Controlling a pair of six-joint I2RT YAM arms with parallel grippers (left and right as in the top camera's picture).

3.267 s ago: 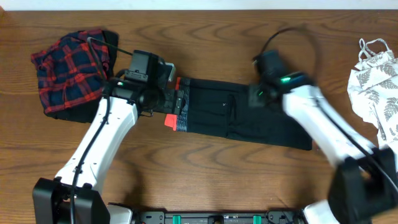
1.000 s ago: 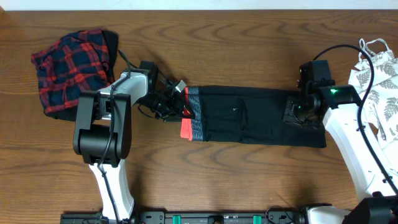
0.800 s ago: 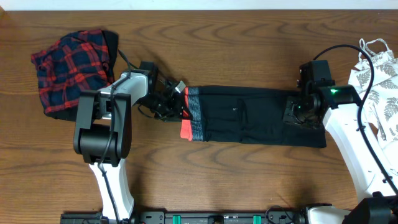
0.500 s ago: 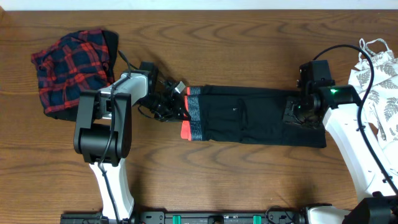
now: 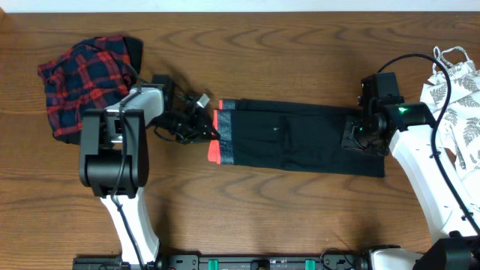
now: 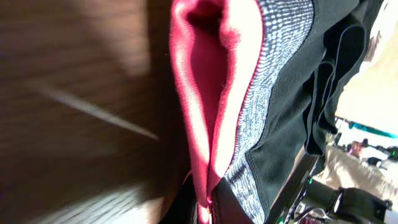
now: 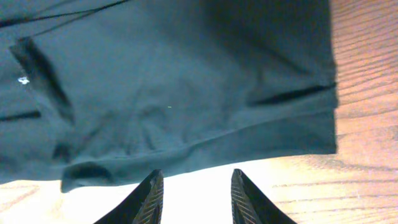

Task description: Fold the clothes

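Left gripper clamped on coral waistband of long black fabric leggings; right gripper half-open, empty, over their hem.

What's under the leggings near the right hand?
Wooden table shows around the black leggings by the open right hand. Anything beneath the cloth itself is covered.

Rumpled black leggings on wood table; hand fingers apart, nothing between.
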